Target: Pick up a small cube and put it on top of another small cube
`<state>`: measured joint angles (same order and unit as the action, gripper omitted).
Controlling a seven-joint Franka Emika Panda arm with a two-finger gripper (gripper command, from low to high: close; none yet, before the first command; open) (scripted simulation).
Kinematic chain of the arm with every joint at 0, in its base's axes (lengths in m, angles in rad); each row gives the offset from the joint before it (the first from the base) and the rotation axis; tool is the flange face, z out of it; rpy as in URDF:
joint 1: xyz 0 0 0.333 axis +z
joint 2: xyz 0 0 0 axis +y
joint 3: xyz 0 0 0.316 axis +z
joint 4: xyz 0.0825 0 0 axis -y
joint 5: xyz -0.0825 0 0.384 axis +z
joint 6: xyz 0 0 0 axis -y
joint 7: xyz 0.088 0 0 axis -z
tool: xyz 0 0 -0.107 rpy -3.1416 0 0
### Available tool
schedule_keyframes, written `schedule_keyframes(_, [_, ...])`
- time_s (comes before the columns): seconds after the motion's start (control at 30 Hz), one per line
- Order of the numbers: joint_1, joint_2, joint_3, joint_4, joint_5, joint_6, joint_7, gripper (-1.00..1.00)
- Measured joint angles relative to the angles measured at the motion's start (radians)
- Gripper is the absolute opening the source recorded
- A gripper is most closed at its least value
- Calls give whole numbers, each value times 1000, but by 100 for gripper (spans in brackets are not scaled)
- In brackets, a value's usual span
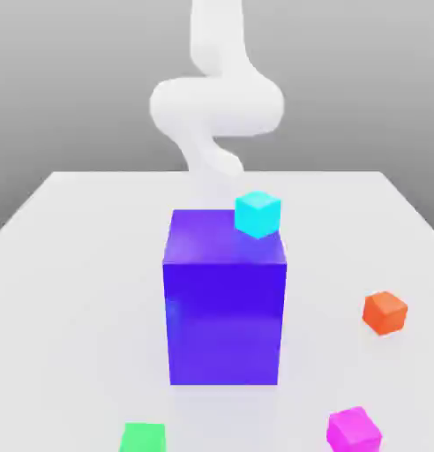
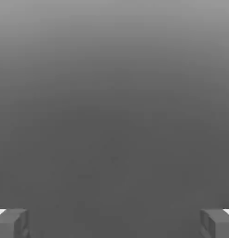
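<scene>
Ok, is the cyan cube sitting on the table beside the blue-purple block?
No, the cyan cube is on top of the blue-purple block, near a corner.

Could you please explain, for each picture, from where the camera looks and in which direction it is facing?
Exterior view: off the arm, raised, facing the robot across the table and looking somewhat down; the white arm stands behind the big blue-purple block.
Hand view: on the hand, looking out past the pincer, whose two fingers stand wide apart at the picture's edge, toward a plain grey expanse that I cannot identify.
Shared: parts of the same robot; I can match no cube or block between them.
</scene>
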<state>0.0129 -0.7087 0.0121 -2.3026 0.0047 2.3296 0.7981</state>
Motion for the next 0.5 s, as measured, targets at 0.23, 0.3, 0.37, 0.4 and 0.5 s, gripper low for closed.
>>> schedule_keyframes(0.23, [34,259,42,-7,7,84,-1,0])
schedule_keyframes(0.3, [43,332,56,-9,6,108,2,0])
schedule_keyframes(0.37, [52,404,70,-12,2,132,5,0])
schedule_keyframes(0.4, [56,440,77,-13,0,143,7,0])
schedule_keyframes(0.5, [67,549,100,-16,-10,179,16,0])
